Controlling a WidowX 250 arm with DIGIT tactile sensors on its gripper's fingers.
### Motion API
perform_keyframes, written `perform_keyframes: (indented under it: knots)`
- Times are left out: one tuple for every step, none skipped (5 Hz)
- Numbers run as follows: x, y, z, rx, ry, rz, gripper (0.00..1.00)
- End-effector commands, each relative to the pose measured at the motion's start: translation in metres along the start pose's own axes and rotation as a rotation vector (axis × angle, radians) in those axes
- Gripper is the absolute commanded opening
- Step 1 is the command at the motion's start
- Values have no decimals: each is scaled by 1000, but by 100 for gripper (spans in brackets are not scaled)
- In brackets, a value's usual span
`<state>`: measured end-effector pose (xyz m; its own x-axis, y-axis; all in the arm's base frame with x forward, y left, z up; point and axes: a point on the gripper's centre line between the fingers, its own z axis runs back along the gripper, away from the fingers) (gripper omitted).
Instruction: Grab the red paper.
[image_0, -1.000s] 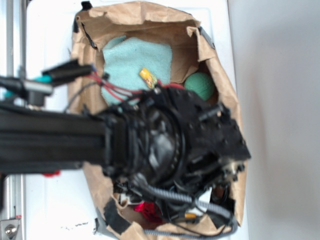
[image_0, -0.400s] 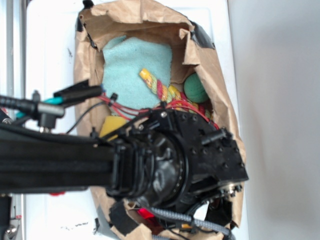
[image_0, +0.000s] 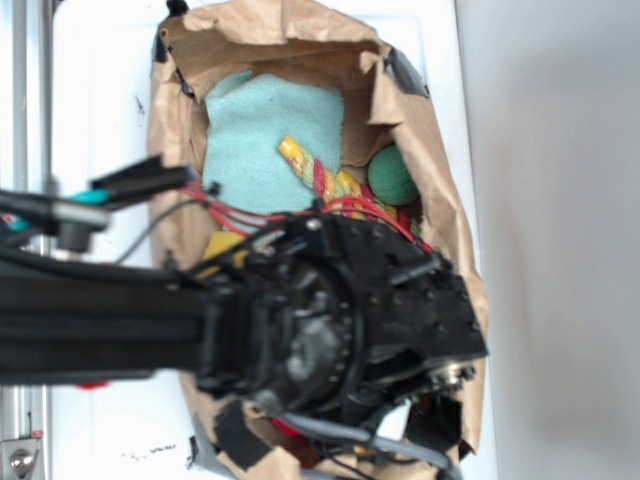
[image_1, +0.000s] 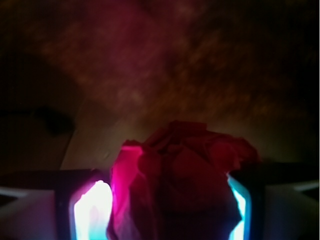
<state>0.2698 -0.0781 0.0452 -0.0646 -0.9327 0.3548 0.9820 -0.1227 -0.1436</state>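
The wrist view shows the red paper (image_1: 180, 185) sitting squarely between the two fingers (image_1: 92, 212) of the gripper (image_1: 165, 215), its creased, ruffled folds filling the gap from one glowing pad to the other; the jaws look closed in against the wad on both sides, so it is held, though the dim light makes the exact contact hard to judge. Behind it is the murky brown inner wall of the paper bag (image_1: 200, 65). From the exterior view the black arm (image_0: 330, 320) reaches in from the left and covers the lower half of the brown paper bag (image_0: 170, 130), hiding the gripper itself; only a small sliver of red shows under the arm near the bag's lower edge. In the open upper half of the bag lie a teal cloth (image_0: 270, 130), a red, yellow and green rope toy (image_0: 320, 180) across its lower edge, and a green ball (image_0: 392, 177) just right of the rope
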Motion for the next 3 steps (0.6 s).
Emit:
perform_keyframes:
  knots:
    - [-44, -24, 60, 255, -58, 388, 0]
    - [-45, -35, 79, 387, -20, 611, 0]
    - [-47, -39, 93, 549, 52, 827, 0]
